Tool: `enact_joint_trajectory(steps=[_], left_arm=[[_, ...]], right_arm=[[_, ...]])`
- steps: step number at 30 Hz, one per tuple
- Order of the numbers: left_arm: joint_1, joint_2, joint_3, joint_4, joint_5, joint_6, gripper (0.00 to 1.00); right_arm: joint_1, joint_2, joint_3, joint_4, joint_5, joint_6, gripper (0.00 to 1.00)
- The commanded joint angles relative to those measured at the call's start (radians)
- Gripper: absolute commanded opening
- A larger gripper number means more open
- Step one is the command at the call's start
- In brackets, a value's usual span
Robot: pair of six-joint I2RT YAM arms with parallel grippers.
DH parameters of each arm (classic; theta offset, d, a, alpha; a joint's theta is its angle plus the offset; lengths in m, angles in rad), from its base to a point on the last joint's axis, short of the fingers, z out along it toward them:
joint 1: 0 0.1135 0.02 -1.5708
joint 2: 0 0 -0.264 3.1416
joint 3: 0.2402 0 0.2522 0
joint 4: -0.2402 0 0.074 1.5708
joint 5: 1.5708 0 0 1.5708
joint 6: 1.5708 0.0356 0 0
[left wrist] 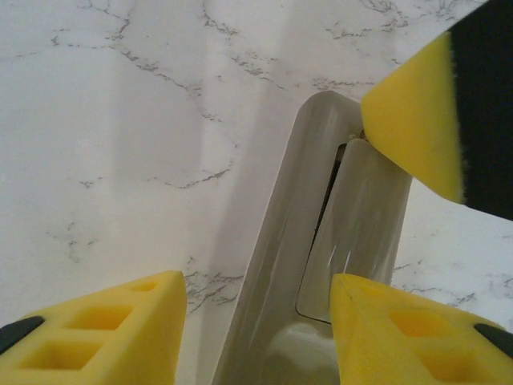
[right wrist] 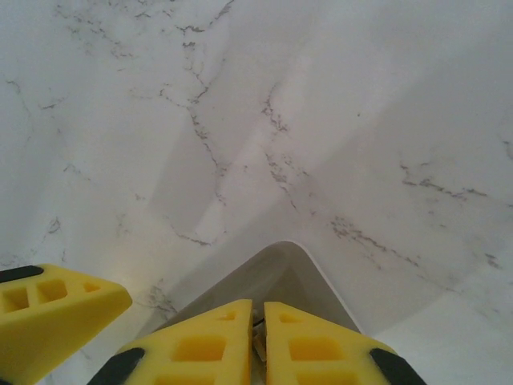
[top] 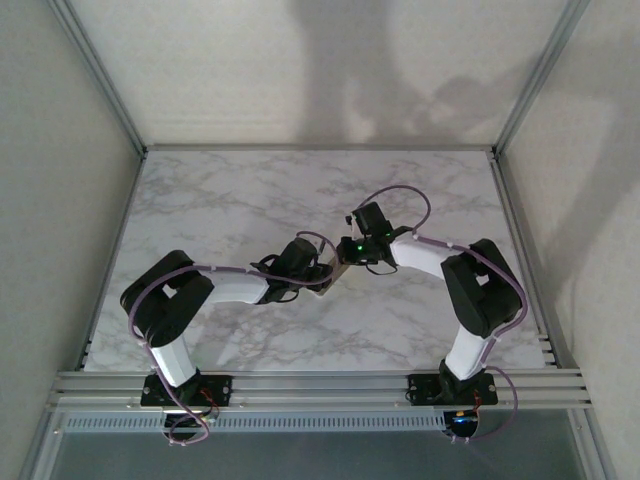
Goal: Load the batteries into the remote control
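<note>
**Yellow pads at both ends of the remote control**

Closest to your left wrist camera are the left gripper's (left wrist: 255, 282) two yellow foam fingers (left wrist: 96, 333). They are matte and wedge-shaped, each moulded with square pockets and edged in black. The remote control (left wrist: 280, 241) lies between them, a slim pale-grey plastic slab with rounded corners, running from 6 o'clock up toward 1 o'clock. Its smooth, faintly glossy back faces you. A rectangular panel is set into it, with a dark slit along the panel's left edge.

The finger at 5 o'clock overlaps the casing's right edge. The one at 7 o'clock leaves a thin strip of marble showing between itself and the casing. The jaws stand roughly halfway, and you cannot tell whether they actually pinch the remote.

At 2 o'clock a black-backed yellow pad (left wrist: 409, 112) of the right gripper touches the remote's far end, at the panel's top corner.

From your right wrist camera, the right gripper (right wrist: 258, 305) has its jaws drawn together, with a hairline slit between them. A tan speck sits in that slit, too small to identify. The remote's rounded end pokes out just beyond the fingertips, toward 12 o'clock. One finger of the left gripper sits at 8 o'clock.

Under everything is the table (right wrist: 120, 120), white with grey marble veining and a soft sheen.

From above, the two grippers meet near the table's centre. The left arm (top: 230, 285) reaches in from 8 o'clock and the right arm (top: 430, 255) from 3 o'clock. Both have white links, black joints and purple cables.
</note>
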Motion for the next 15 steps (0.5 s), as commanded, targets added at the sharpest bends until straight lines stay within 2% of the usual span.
enact_joint_trajectory(steps=[1, 11, 13, 15], left_arm=[[0.005, -0.003, -0.027, -0.059, -0.051, -0.01, 0.5], [0.006, -0.004, -0.033, -0.059, -0.055, -0.012, 0.5], [0.007, -0.002, -0.033, -0.058, -0.052, -0.01, 0.5], [0.008, -0.002, -0.035, -0.058, -0.052, -0.011, 0.5]], right_arm=[[0.028, -0.026, -0.033, -0.024, -0.057, 0.019, 0.13], [0.049, 0.072, -0.01, -0.074, 0.009, -0.014, 0.13], [0.056, 0.067, -0.013, -0.089, 0.05, -0.021, 0.2], [0.058, 0.051, -0.015, -0.105, 0.078, -0.035, 0.22]])
